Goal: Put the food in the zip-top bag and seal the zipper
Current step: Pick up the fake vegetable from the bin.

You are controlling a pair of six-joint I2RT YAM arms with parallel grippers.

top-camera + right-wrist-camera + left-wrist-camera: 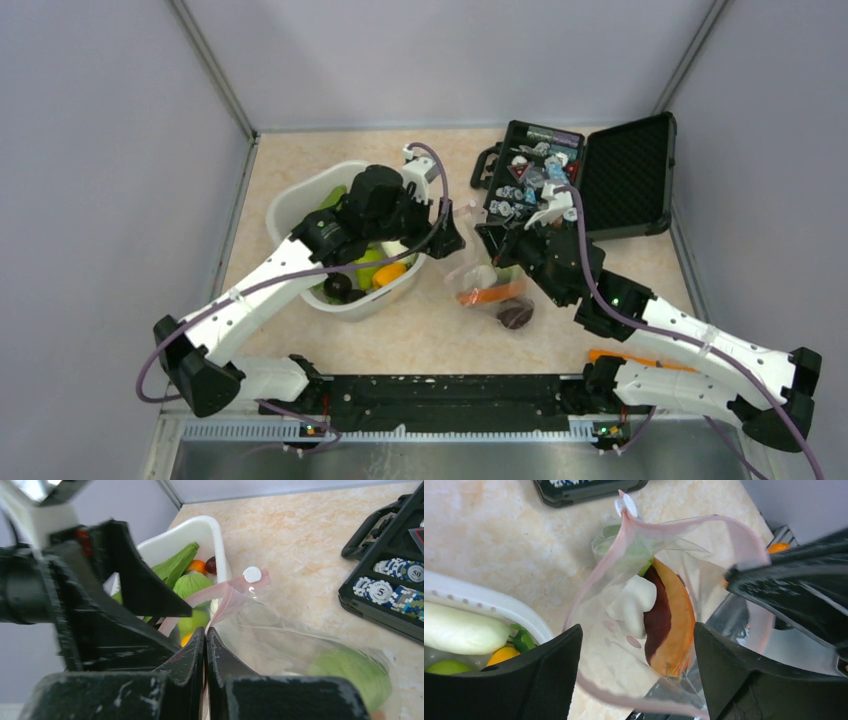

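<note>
1. Locate the table: a beige, marbled top with grey walls on three sides.
2. On your left half, find the white tub standing on it.
3. Just right of the tub, near the centre, find the zip-top bag, its lower end resting on the top.
4. At the far right, find the open black case.
5. Near the right front edge, note an orange piece, partly hidden.

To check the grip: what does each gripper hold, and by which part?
The right gripper pinches the clear bag by its pink zipper edge. The left gripper is open, holding nothing.
</note>
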